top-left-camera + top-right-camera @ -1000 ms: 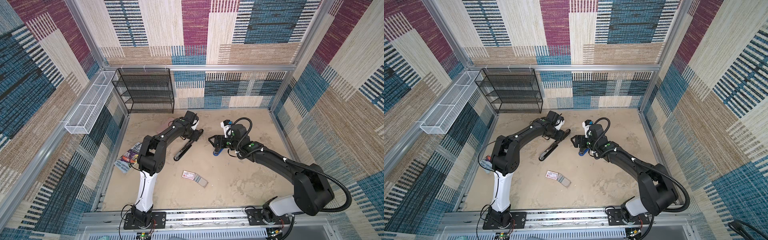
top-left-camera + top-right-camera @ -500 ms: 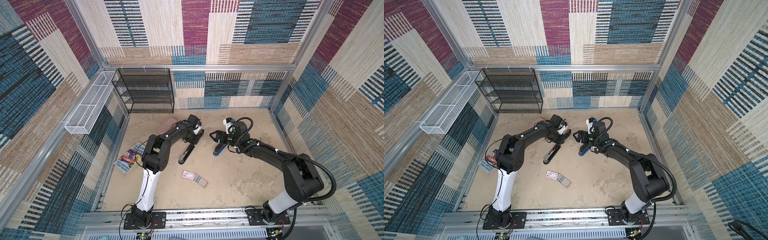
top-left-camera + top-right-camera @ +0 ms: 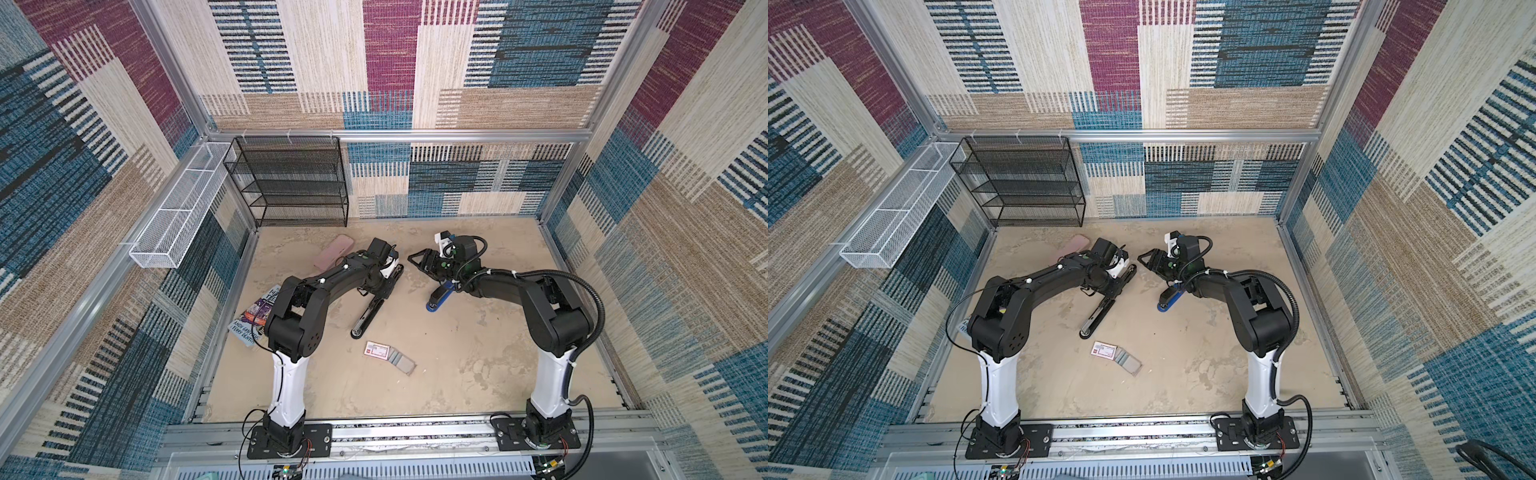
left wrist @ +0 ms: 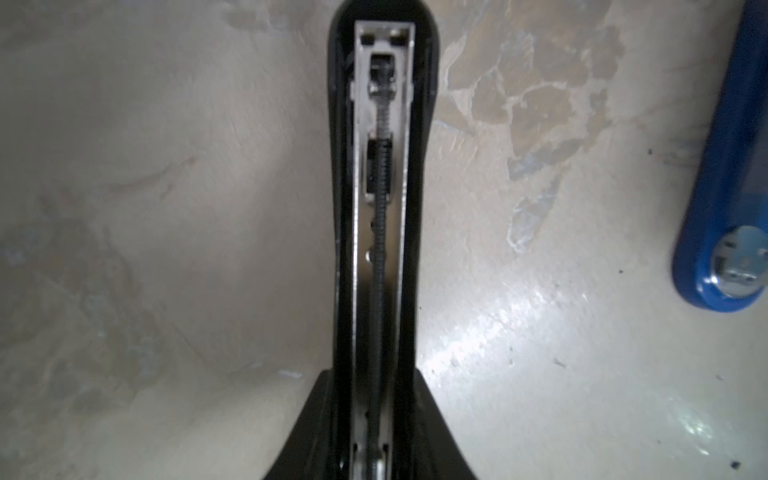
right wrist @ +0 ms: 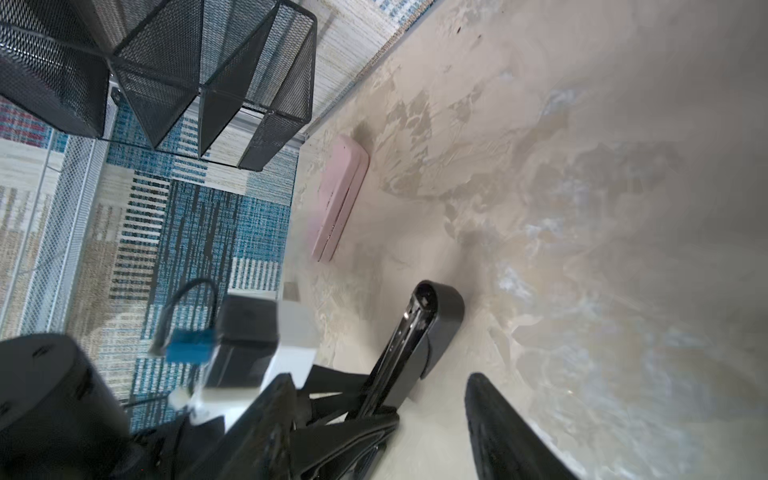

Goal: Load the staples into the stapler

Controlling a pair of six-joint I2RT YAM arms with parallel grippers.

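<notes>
The staples [image 3: 388, 354] lie lower centre, well below the left jaws (clamped on the stapler [image 3: 368, 313]) and the spread, empty right jaws.

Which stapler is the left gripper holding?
The black stapler, open with its metal channel bare, sits in the left gripper; the blue stapler lies apart on the table.

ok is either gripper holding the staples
No, the staples lie by their white box on the table, well apart from the left gripper and right gripper.
</notes>
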